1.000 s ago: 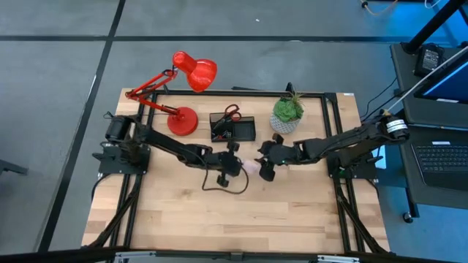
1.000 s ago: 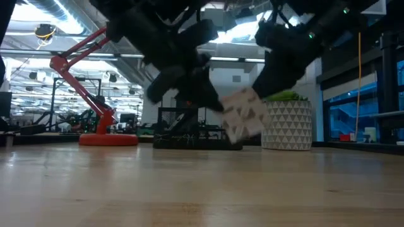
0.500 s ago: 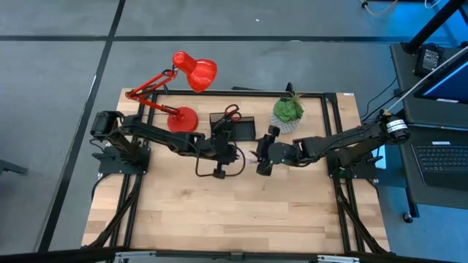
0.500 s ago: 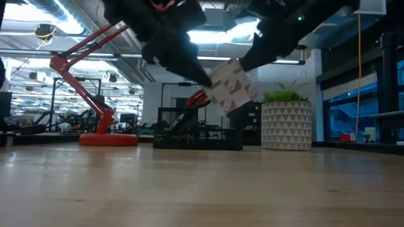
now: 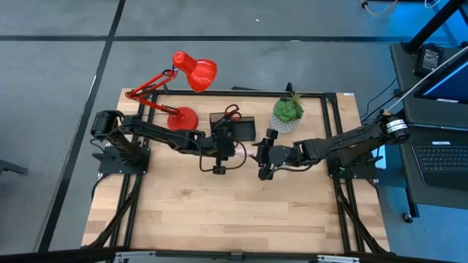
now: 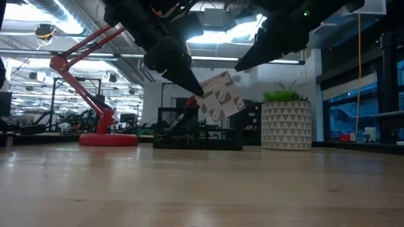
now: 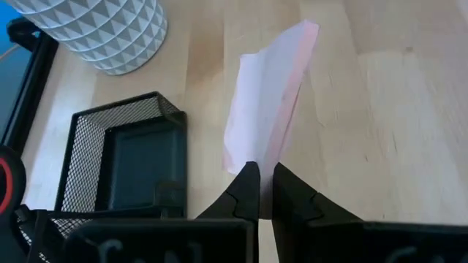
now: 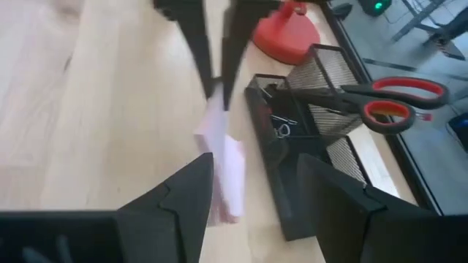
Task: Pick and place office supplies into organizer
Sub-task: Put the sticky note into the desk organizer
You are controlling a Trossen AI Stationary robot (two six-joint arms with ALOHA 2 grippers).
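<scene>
The pink sticky-note pad [image 7: 269, 102] hangs in the air beside the black mesh organizer [image 5: 232, 128], with my left gripper [image 7: 265, 175] shut on it. Red-handled scissors [image 8: 380, 98] stand in the organizer's taller section, and small clips [image 8: 281, 128] lie in its low tray. My right gripper [image 8: 254, 190] is open close to the pad [image 8: 223, 164], its fingers on either side of the pad's free end. Whether they touch it, I cannot tell. In the low view the pad [image 6: 218, 94] floats well above the tabletop. My left gripper pinches the pad's near end [image 7: 257, 155] between its two fingers, at their tips. The fingers [image 6: 189, 82] slant down from the table's left side. The pad sticks out beyond them, tilted, clear of the table and the organizer.
A red desk lamp [image 5: 183, 109] stands left of the organizer and a potted plant in a white pot [image 5: 287, 115] right of it, both along the far edge. Bare wooden tabletop [image 5: 234, 212] lies toward the near edge.
My left gripper has risen and moved toward the far edge and the organizer, rolling as it went. The pad has gone with it, higher above the table and turned about. My right gripper has also risen a little and rolled, staying open beside the pad.
</scene>
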